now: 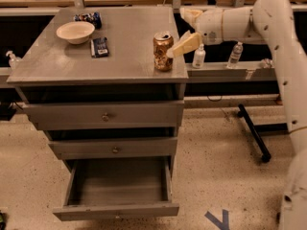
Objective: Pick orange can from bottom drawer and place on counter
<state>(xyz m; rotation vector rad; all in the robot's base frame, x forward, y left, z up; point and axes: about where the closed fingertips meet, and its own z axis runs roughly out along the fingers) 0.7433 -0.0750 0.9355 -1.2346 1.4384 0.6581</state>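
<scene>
Bowl (pixel 75 31): pale, at worktop's 10 o'clock, well apart from the can.
Packet (pixel 99 47): dark blue, flat, at the bowl's 4 o'clock.
Worktop (pixel 120 63): grey cabinet top carrying the bowl, packet and can.
Drawer (pixel 115 210): bottom one, pulled out at the worktop's 6 o'clock; nothing seen inside.
Can (pixel 163 51): out of the drawer, upright on the worktop at its 4 o'clock corner, near the right edge.
Gripper (pixel 176 32): at the can's 2 o'clock, jaws spread, holding nothing. Lower finger (pixel 184 44) touches the can's right side or sits just beside it; cannot tell which.
Bottles (pixel 199 56): two small ones, one white and one clear, on the shelf at the can's 3 o'clock, under the arm.
Risk, can: a retreat that drags the lower finger along the can could tip or slide it. So near the edge, it could go over toward 3 o'clock.
Risk, bottles: a low pull-back could knock them.
Risk, drawer: left open; the base could catch it.
Writing: none readable. The can shows only a mottled pattern, the packet's print is illegible, and the bottle labels are too small.
</scene>
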